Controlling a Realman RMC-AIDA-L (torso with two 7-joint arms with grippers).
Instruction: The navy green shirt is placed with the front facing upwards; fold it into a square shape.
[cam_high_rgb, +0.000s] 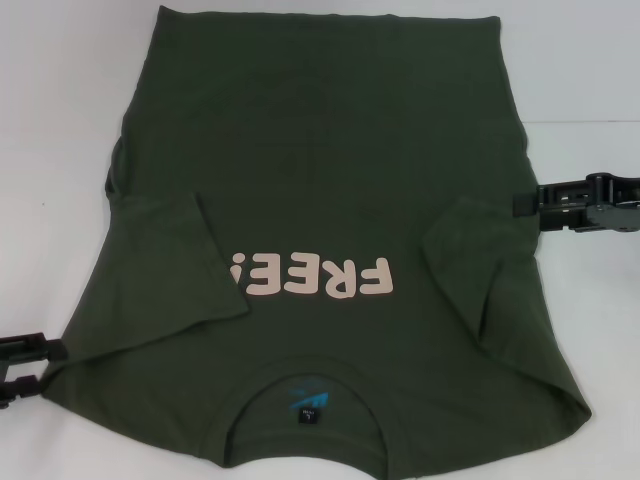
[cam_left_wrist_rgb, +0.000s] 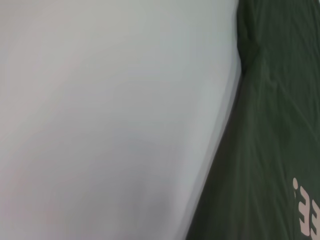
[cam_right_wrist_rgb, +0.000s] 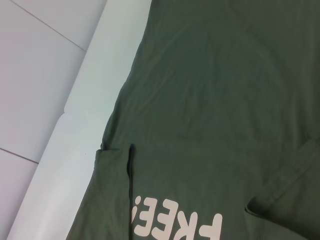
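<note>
White worktop (cam_high_rgb: 60, 120) fills the head view, and the navy green shirt (cam_high_rgb: 330, 170) is spread flat across most of it, front up, collar at the near edge and hem at the far edge. Both short sleeves are seen folded inward onto the chest, one at each side of the pale pink "FREE!" print (cam_high_rgb: 312, 280), which reads upside down from the head camera. A small black neck label (cam_high_rgb: 308, 413) with a blue mark is seen inside the collar. The left hand (cam_high_rgb: 15, 370) is placed low at the shirt's near left corner, just beside the cloth edge — fingers apart or together cannot be told. The right hand (cam_high_rgb: 525, 203) is held at the shirt's right edge, near the folded sleeve, its tip at the fabric border; its finger state cannot be told either. In the left wrist view, bare worktop and a strip of the shirt with part of the print are shown. In the right wrist view, the shirt body, the print and a folded sleeve edge are shown — with pale floor (cam_right_wrist_rgb: 35, 65) beyond the worktop rim.
</note>
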